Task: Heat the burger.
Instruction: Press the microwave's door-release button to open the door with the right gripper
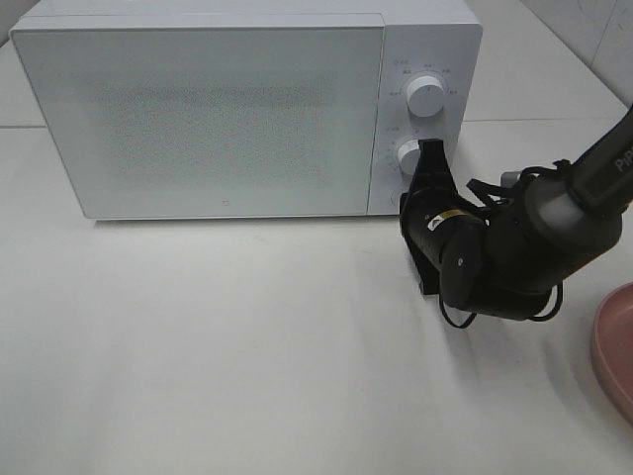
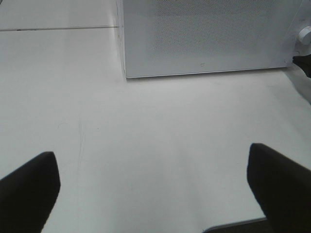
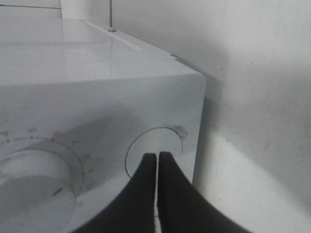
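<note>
The right gripper [image 3: 157,158], fingers pressed together, is seen tip-first at the round button [image 3: 146,143] on the microwave's [image 1: 198,109] front right corner, just beside the lower knob [image 1: 408,156]. The press is judged best made squarely on the button's middle, without sliding onto the knob or shoving the microwave back. The left gripper [image 2: 153,167] is held spread wide above the table [image 1: 247,346] before the microwave's door. Counted: one microwave, two knobs, one button, one pink plate [image 1: 615,346], two grippers. The burger is seen nowhere; whether it lies behind the shut door cannot be told.
</note>
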Robot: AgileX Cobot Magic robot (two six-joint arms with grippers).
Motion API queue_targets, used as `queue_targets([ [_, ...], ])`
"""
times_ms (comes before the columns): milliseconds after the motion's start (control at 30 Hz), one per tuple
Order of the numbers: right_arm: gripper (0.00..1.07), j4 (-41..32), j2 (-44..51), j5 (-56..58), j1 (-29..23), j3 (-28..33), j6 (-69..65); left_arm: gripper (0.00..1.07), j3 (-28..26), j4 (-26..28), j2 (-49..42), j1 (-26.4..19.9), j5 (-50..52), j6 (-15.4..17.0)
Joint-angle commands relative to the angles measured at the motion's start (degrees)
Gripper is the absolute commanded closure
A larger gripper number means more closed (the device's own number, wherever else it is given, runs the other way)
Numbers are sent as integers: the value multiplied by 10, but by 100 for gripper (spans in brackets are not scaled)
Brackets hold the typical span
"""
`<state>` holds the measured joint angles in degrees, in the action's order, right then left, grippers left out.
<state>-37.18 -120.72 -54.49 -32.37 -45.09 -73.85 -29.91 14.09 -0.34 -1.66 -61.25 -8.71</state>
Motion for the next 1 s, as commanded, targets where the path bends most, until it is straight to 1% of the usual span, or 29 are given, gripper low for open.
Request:
queue_targets([
  [33,107,11,0,-3,3,-12,7,8,1,-1,-9,-1,-3,-1],
  [267,107,7,-21,-2,3,-32,9,8,1,-1,-9,-1,-3,-1],
  [367,107,-7,-25,-9,3,-32,13,8,1,-1,-9,-1,-3,-1],
  [533,107,-8,-25,-18,11,-32,22,8,1,-1,-9,-1,-3,-1],
  [700,107,-1,-25,-15,23,-32,22,8,1,-1,-9,-1,-3,-1],
  [833,107,-1,-25,-15,23,-32,22,8,1,-1,-9,-1,-3,-1],
  [1000,107,9,-25,-22,23,-46,21,8,1,-1,-9,-1,-3,-1],
])
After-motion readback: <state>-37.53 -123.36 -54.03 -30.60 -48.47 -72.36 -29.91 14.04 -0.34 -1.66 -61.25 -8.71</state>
